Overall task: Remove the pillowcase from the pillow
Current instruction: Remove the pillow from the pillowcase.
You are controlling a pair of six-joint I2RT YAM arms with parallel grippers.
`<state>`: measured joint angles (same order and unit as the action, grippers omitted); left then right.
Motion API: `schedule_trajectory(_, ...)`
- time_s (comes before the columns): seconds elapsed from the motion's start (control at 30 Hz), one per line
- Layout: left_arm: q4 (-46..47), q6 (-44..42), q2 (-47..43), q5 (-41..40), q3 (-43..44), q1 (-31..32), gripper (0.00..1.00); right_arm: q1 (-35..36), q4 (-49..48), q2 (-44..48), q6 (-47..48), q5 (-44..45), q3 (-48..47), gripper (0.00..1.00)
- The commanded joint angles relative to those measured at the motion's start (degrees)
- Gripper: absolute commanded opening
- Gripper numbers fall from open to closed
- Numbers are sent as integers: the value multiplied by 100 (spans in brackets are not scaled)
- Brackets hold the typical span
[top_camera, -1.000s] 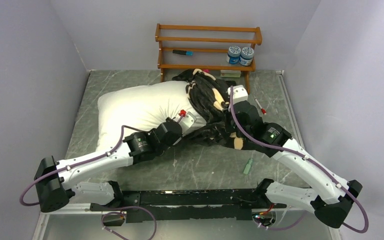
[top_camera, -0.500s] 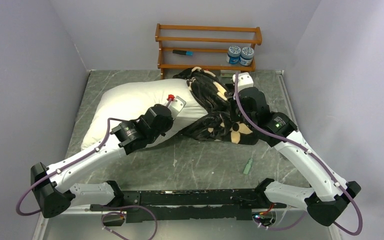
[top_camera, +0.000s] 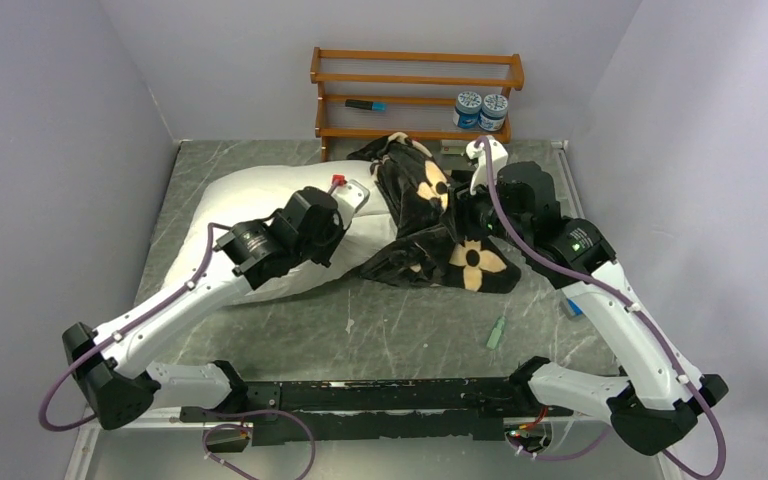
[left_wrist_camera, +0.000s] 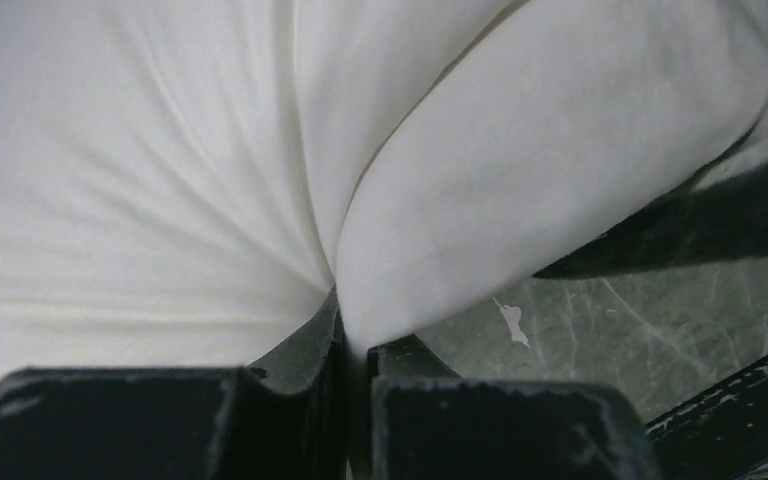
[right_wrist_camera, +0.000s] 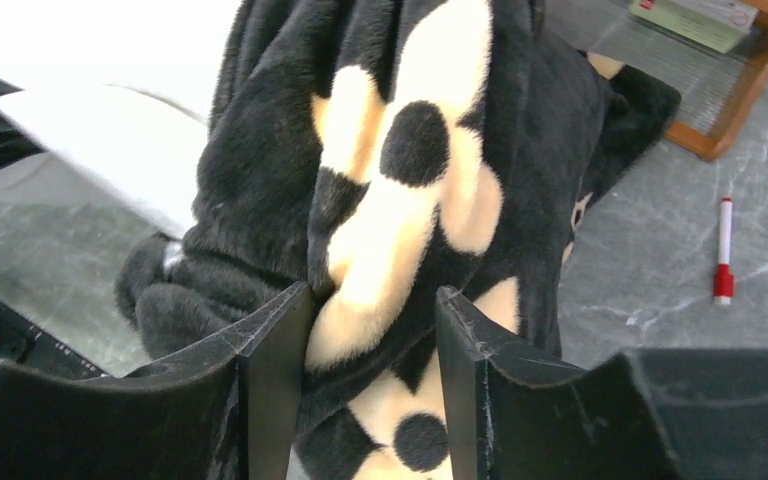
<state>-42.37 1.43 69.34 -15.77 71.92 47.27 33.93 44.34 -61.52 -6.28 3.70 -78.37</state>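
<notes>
Pillowcase removal, late stage. The pillow (top_camera: 260,205) is lying across the left and middle of the bench (top_camera: 410,320) with most of its white body showing bare, while the pillowcase (top_camera: 440,235) is sitting bunched in a dark plush heap over and beside the pillow's right end, part of it spilling onto the bench toward the near side. The left hand (left_wrist_camera: 350,335) is clamping a gathered fold of the white pillow, its fingers drawn together on the cloth. The right hand (right_wrist_camera: 372,300) is hovering at the heap with its fingers standing apart; a flowered fold is lying between them and is not being pinched. By this reading, the greater part of the stripping is done; the remaining work is drawing the last covered end free, and the pictures are not showing how much of that end is sitting inside the case. As a container, then, the pillowcase is holding at most one end of the pillow. On the wooden rack (top_camera: 415,80) at the far edge, two lidded jars (top_camera: 481,110) are standing side by side, their contents hidden, and a dark marker (top_camera: 365,104) is lying on the same shelf. A red-capped marker (right_wrist_camera: 724,250) is lying on the bench to the right of the heap.
</notes>
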Motion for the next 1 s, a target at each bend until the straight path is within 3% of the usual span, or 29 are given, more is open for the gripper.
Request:
schedule_trajectory(0.0,377,577,236,168,759,-27,5,-35,166,80,102,-553,-473,53)
schedule_trajectory(0.2,340,829,770,132,1447,-24,5,-36,419,338,247,-893,-522,66)
schedule_trajectory(0.5,183,954,1149,-5,1982,-25,5,-36,378,1140,-115,-1054,381,72)
schedule_trajectory(0.77,204,1038,1164,83,2057,-30,5,-20,-791,1308,-834,-2203,1492,67)
schedule_trajectory(0.97,184,1118,1037,75,1948,-26,5,-5,-1793,1306,-1537,-1724,2288,63)
